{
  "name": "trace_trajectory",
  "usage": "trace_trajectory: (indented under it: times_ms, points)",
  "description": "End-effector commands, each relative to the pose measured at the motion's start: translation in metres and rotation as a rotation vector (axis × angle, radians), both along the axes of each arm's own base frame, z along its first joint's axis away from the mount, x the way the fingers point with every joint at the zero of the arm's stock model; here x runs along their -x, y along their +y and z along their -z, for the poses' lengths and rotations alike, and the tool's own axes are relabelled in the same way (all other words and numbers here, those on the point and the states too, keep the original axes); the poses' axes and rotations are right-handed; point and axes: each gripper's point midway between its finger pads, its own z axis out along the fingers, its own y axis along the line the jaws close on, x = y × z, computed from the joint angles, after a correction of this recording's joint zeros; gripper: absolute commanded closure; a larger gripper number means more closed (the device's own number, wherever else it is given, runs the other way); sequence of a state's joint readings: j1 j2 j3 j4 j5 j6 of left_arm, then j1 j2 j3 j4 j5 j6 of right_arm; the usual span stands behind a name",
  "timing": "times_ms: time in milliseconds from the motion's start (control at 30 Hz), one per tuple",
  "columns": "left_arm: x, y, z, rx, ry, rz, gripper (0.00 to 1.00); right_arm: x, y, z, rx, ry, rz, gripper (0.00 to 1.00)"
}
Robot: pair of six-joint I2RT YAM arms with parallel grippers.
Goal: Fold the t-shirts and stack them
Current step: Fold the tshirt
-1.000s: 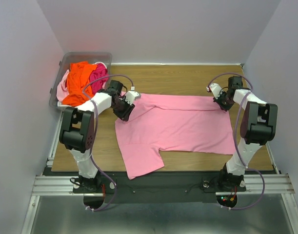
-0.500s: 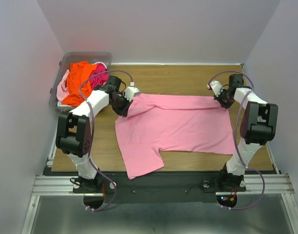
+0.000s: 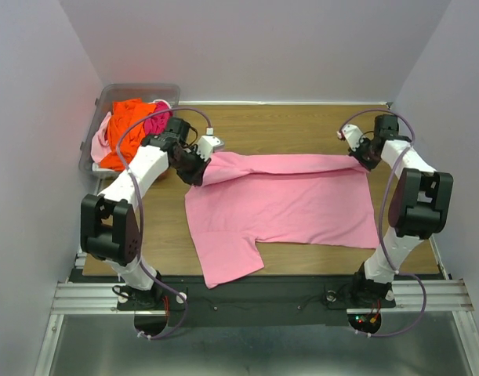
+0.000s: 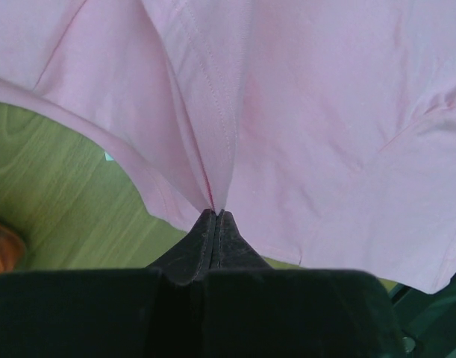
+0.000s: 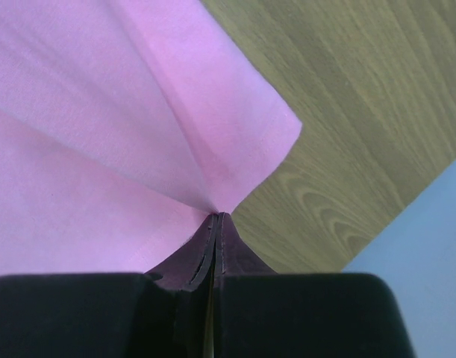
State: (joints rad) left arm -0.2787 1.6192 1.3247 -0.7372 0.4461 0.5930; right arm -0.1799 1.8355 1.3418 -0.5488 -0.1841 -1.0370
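Note:
A light pink t-shirt [image 3: 286, 200] lies spread on the wooden table, one sleeve hanging toward the near edge. My left gripper [image 3: 200, 164] is shut on its far left edge, lifted off the table; the pinched cloth [image 4: 213, 190] shows in the left wrist view. My right gripper [image 3: 366, 157] is shut on its far right corner [image 5: 235, 171]. The far edge is raised and rolls over between the two grippers. An orange t-shirt [image 3: 123, 135], a hot pink t-shirt [image 3: 155, 121] and a pale pink t-shirt [image 3: 100, 142] lie bunched in the bin.
A clear plastic bin [image 3: 137, 92] stands at the far left corner of the table. Grey walls close in the left, back and right sides. Bare wood [image 3: 294, 125] shows behind the shirt. A metal rail [image 3: 247, 294] runs along the near edge.
Both grippers have moved up with the shirt's far edge held, lifting it so it now rolls over. The left arm has risen further.

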Motion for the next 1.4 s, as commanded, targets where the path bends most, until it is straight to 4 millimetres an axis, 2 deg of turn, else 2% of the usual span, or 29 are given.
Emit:
trace_trajectory:
  times_ms: [0, 133, 267, 400, 433, 467, 533, 567, 600, 667, 700, 733, 767, 800, 833, 933, 967, 1000, 1067, 1100, 1167, 1200, 1367]
  points:
    - [0.018, 0.002, -0.029, 0.023, -0.034, 0.031, 1.00, 0.006, -0.007, -0.020, 0.020, -0.035, -0.016, 0.99]
    - [0.028, 0.009, -0.014, -0.017, -0.005, 0.029, 1.00, 0.015, -0.004, -0.009, 0.016, -0.005, -0.026, 0.99]
    - [0.028, 0.011, 0.002, -0.038, 0.009, 0.004, 1.00, 0.021, -0.003, 0.002, 0.008, 0.025, -0.025, 0.99]
    - [0.030, 0.011, 0.030, -0.065, 0.054, -0.013, 0.98, 0.028, -0.001, 0.014, 0.000, 0.059, -0.038, 0.99]
    - [0.030, 0.011, 0.034, -0.066, 0.057, -0.013, 0.93, 0.029, 0.000, 0.016, 0.000, 0.064, -0.040, 0.99]
    - [0.029, 0.011, 0.036, -0.065, 0.059, -0.009, 0.80, 0.030, 0.000, 0.019, -0.003, 0.071, -0.041, 0.99]
    - [0.020, 0.009, 0.032, -0.036, 0.043, -0.011, 0.66, 0.033, 0.001, 0.021, -0.013, 0.082, -0.035, 0.99]
    - [0.014, 0.010, 0.027, -0.015, 0.035, -0.013, 0.51, 0.031, 0.002, 0.018, -0.018, 0.076, -0.033, 0.88]
    - [-0.003, 0.010, 0.015, 0.008, 0.006, -0.024, 0.43, 0.032, 0.003, 0.015, -0.026, 0.078, -0.030, 0.81]
    - [-0.029, 0.024, -0.001, 0.058, -0.015, -0.092, 0.41, 0.027, 0.008, 0.003, -0.059, 0.054, -0.020, 0.60]
    - [-0.052, 0.026, -0.015, 0.083, -0.051, -0.124, 0.41, 0.018, 0.011, -0.011, -0.085, 0.019, -0.022, 0.56]
    - [-0.068, 0.036, -0.021, 0.094, -0.073, -0.169, 0.41, 0.014, 0.011, -0.017, -0.110, 0.008, 0.002, 0.55]
    - [-0.088, 0.038, -0.026, 0.108, -0.101, -0.207, 0.42, 0.012, 0.013, -0.021, -0.128, 0.006, 0.011, 0.54]
    - [-0.098, 0.039, -0.028, 0.108, -0.118, -0.228, 0.43, 0.000, 0.014, -0.036, -0.158, -0.025, 0.030, 0.54]
    - [-0.108, 0.043, -0.027, 0.094, -0.137, -0.250, 0.44, -0.005, 0.014, -0.039, -0.174, -0.030, 0.044, 0.54]
    - [-0.139, 0.043, -0.018, 0.098, -0.169, -0.315, 0.49, -0.018, 0.016, -0.035, -0.229, -0.018, 0.101, 0.55]
    - [-0.148, 0.045, -0.016, 0.093, -0.183, -0.330, 0.53, -0.028, 0.014, -0.032, -0.244, -0.014, 0.120, 0.57]
    - [-0.158, 0.047, -0.007, 0.085, -0.179, -0.352, 0.55, -0.032, 0.014, -0.030, -0.255, -0.012, 0.138, 0.57]
    - [-0.168, 0.048, -0.001, 0.084, -0.183, -0.383, 0.60, -0.043, 0.013, -0.029, -0.280, -0.013, 0.175, 0.59]
    - [-0.176, 0.047, 0.004, 0.089, -0.188, -0.391, 0.61, -0.046, 0.013, -0.018, -0.287, 0.008, 0.188, 0.60]
    - [-0.182, 0.044, 0.006, 0.108, -0.181, -0.401, 0.63, -0.053, 0.013, -0.016, -0.302, 0.006, 0.206, 0.60]
    - [-0.184, 0.041, 0.013, 0.112, -0.167, -0.398, 0.63, -0.053, 0.012, -0.005, -0.304, 0.029, 0.215, 0.60]
    - [-0.188, 0.037, 0.034, 0.099, -0.142, -0.392, 0.57, -0.057, 0.012, 0.010, -0.320, 0.056, 0.235, 0.60]
